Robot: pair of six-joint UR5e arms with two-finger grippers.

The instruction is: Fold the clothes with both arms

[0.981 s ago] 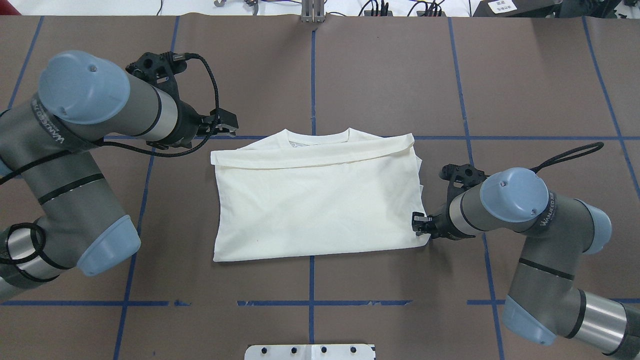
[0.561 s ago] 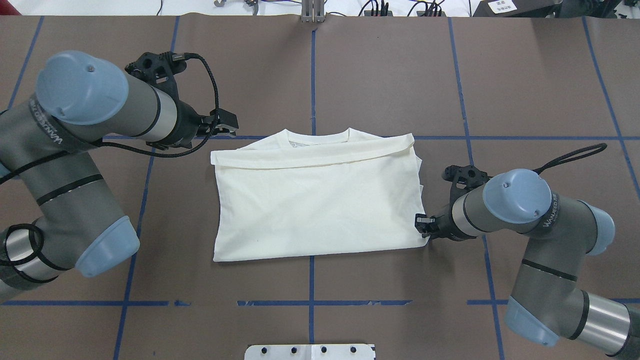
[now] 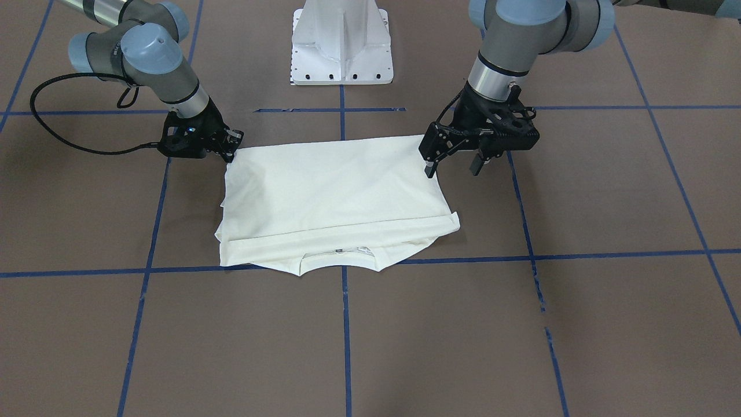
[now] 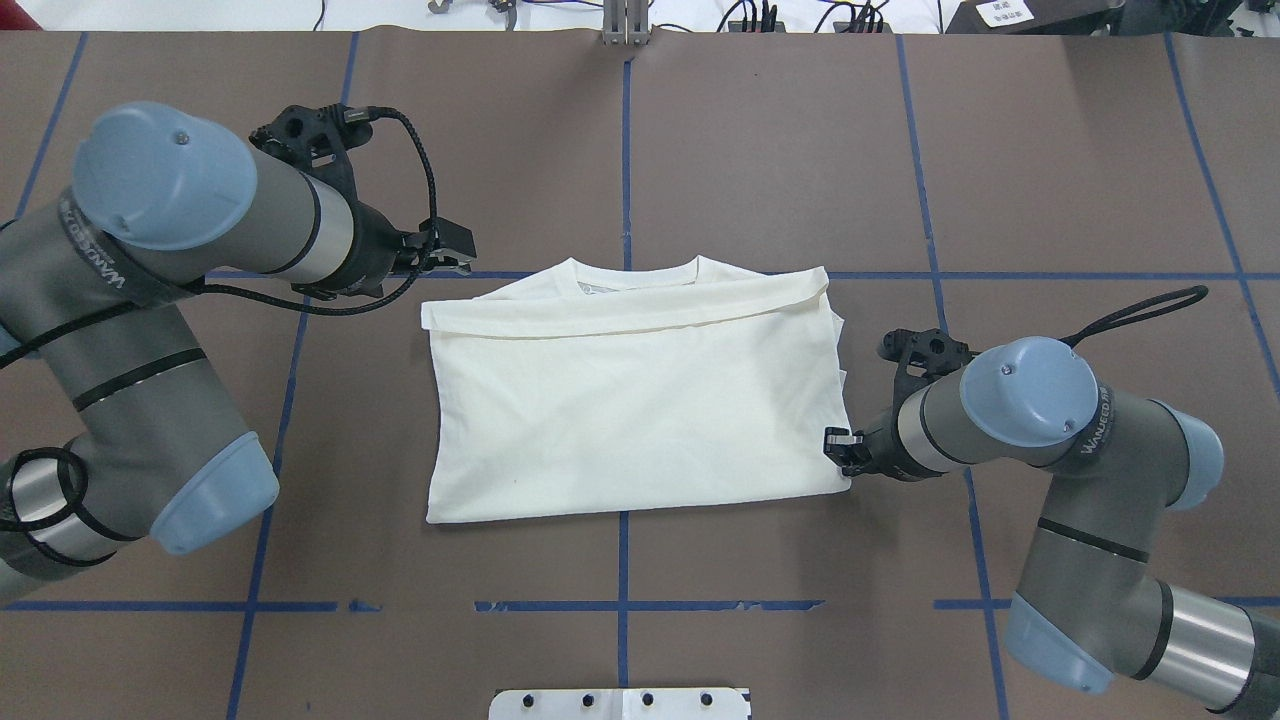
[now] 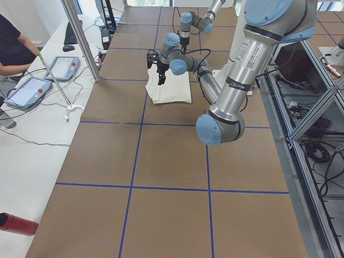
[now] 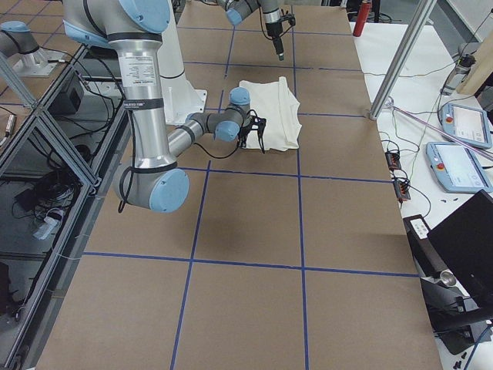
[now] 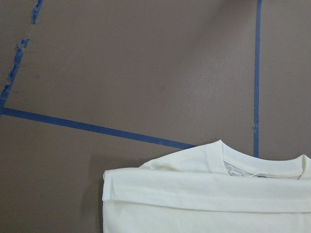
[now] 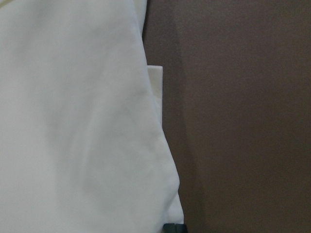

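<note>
Brown matte table (image 4: 780, 150); cream shirt (image 4: 630, 400) folded rectangular; left claw (image 3: 451, 169) spread, right claw (image 3: 232, 148) closed.

**Q:** Shirt: appearance and position?

**A:** The shirt (image 4: 630, 400) is cream-white with its plain side up, folded into a rough rectangle. It lies flat at the middle of the desk (image 4: 780, 150). The collar edge faces away from the robot, and a folded band runs across the shirt just below it.

**Q:** Arms: pose?

**A:** Both arms are grey with light-blue joint caps. The left arm (image 4: 190, 230) holds its hand (image 3: 451, 171) raised just beside the shirt's left side, clear of the cloth, with the fingers spread apart. The right arm (image 4: 1030, 410) is low, and its hand (image 4: 838, 450) touches the shirt's right edge near the robot-side corner. Its grip is closed on the shirt's edge.
</note>
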